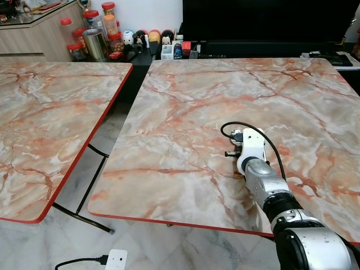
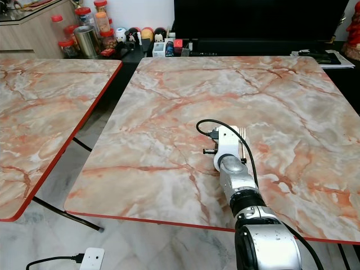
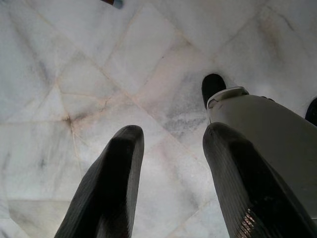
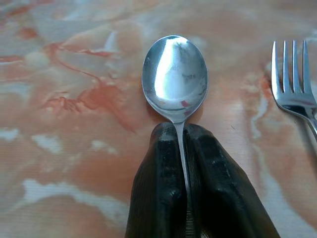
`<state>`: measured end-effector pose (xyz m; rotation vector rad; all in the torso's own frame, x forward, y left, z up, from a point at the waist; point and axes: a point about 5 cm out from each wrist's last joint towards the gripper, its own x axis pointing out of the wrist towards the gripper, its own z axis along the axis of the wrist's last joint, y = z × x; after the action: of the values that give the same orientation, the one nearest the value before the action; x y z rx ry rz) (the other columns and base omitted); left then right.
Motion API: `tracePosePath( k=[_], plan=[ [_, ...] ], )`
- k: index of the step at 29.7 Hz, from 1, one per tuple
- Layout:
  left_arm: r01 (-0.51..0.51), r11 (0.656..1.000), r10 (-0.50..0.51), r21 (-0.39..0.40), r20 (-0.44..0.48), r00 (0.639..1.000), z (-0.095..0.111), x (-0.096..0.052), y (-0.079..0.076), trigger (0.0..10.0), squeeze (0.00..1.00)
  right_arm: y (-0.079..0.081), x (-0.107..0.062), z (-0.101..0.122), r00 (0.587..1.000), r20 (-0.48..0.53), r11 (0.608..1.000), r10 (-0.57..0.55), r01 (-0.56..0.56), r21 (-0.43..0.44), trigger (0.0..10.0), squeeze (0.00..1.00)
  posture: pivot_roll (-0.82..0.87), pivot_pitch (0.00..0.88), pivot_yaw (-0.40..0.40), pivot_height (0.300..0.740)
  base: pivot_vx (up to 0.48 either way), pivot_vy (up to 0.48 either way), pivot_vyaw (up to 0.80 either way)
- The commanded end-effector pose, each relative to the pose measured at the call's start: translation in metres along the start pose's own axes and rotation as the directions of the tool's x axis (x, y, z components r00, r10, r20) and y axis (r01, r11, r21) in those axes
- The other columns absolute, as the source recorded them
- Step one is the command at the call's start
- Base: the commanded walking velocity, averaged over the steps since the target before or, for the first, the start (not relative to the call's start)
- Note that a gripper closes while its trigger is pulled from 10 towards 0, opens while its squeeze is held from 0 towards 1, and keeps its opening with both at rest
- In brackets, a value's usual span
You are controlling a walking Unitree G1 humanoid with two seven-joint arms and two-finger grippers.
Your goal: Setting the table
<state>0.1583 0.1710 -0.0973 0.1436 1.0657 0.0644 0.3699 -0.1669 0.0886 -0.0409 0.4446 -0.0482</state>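
**Much of the cutlery stays out of sight**

My right gripper [image 4: 183,148] pinches the spoon [image 4: 174,77] at the neck, so its handle is buried between my fingers [image 4: 158,188]. The fork [image 4: 292,84] beside it runs off the picture's edge; I see its tines and little more. From my head, my own wrist [image 1: 250,147] covers the spoon. The jars [image 1: 104,28] beyond the tables are too small to read.

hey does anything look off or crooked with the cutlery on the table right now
Nothing stands out. The right gripper is shut on the spoon, bowl up and unspilled, with the fork lying roughly parallel beside it on the marble table.
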Motion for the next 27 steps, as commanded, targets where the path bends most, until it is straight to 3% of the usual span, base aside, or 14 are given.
tracePosePath(
  k=[1,7,8,9,12,14,18,23,27],
  plan=[
    [0.023,1.000,-0.024,-0.004,-0.084,0.996,-0.020,-0.003,-0.005,10.0,0.00,0.005,0.000,0.005,0.999,0.027,1.000,0.018,-0.018,-0.003,0.0,0.00,-0.03,0.000,0.044,0.740,0.000,0.000,0.00],
    [0.023,1.000,-0.023,-0.005,-0.076,0.997,-0.016,-0.002,-0.004,10.0,0.00,0.012,-0.002,0.022,0.990,0.133,0.999,0.049,-0.050,0.005,0.0,0.00,-0.03,0.000,0.051,0.740,0.000,0.000,0.00],
    [0.022,1.000,-0.023,-0.004,-0.075,0.997,-0.016,-0.002,-0.004,10.0,0.00,0.014,-0.003,0.026,0.986,0.154,0.998,0.056,-0.055,-0.012,4.1,0.00,-0.03,0.000,0.052,0.740,0.000,0.000,0.00],
    [0.022,1.000,-0.022,-0.004,-0.073,0.997,-0.015,-0.002,-0.004,10.0,0.00,0.015,-0.004,0.030,0.981,0.185,0.998,0.057,-0.053,-0.028,10.0,0.00,-0.03,0.000,0.053,0.740,0.000,0.000,0.00],
    [0.021,1.000,-0.021,-0.003,-0.066,0.998,-0.013,-0.001,-0.003,10.0,0.00,0.016,-0.010,0.050,0.949,0.312,0.999,0.051,-0.044,-0.031,10.0,0.00,-0.03,0.000,0.054,0.740,0.000,0.000,0.00],
    [0.020,1.000,-0.021,-0.005,-0.061,0.998,-0.012,-0.001,-0.003,10.0,0.00,0.016,-0.012,0.054,0.940,0.337,0.999,0.050,-0.043,-0.028,10.0,0.00,-0.03,0.000,0.054,0.740,0.000,0.000,0.00],
    [0.022,1.000,-0.023,-0.011,-0.044,0.999,-0.009,-0.001,-0.002,10.0,0.00,0.019,-0.024,0.069,0.877,0.474,0.997,0.072,-0.060,-0.040,10.0,0.00,-0.03,0.000,0.052,0.740,0.000,0.000,0.00],
    [0.023,1.000,-0.024,-0.020,-0.050,0.998,-0.009,-0.001,-0.002,10.0,0.00,0.013,-0.030,0.067,0.856,0.514,0.999,0.052,-0.044,-0.029,10.0,0.00,-0.03,0.000,0.052,0.740,0.000,0.000,0.00],
    [0.020,1.000,-0.021,-0.015,-0.057,0.998,-0.011,-0.001,-0.002,10.0,0.00,0.011,-0.035,0.063,0.834,0.551,0.999,0.038,-0.047,0.003,10.0,0.00,-0.03,0.000,0.046,0.740,0.000,0.480,0.00]
  ],
)
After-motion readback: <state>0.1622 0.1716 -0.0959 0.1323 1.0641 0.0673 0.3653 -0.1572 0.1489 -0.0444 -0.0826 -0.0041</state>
